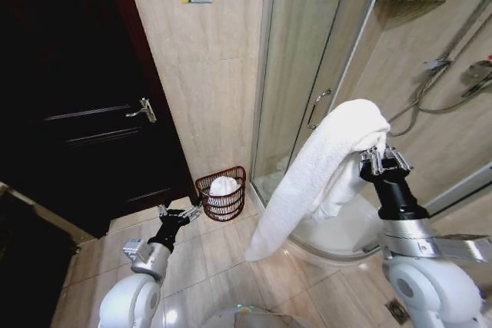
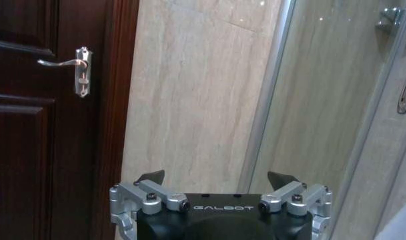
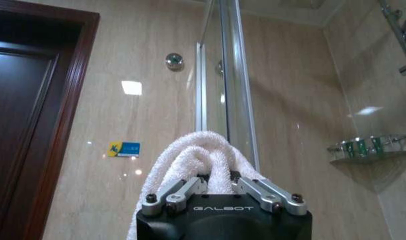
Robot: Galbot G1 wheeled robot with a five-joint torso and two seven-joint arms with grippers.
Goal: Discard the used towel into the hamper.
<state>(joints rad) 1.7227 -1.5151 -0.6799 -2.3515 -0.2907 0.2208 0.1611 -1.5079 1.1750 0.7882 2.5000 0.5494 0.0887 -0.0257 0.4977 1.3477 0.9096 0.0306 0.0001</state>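
Observation:
A long white towel (image 1: 315, 174) hangs from my right gripper (image 1: 378, 157), which is shut on its folded top at mid-height on the right, in front of the shower. In the right wrist view the towel (image 3: 193, 160) bulges up between the closed fingers (image 3: 183, 191). The hamper (image 1: 222, 193), a small reddish-brown wire basket, stands on the floor against the wall between door and shower, with something white inside it. My left gripper (image 1: 181, 213) is held low just left of the hamper, open and holding nothing; its spread fingertips (image 2: 153, 177) point at the tiled wall.
A dark wooden door (image 1: 92, 113) with a metal handle (image 1: 143, 110) fills the left. The glass shower enclosure (image 1: 307, 74) and its raised white base (image 1: 338, 236) stand to the right of the hamper. Tiled floor lies open in front.

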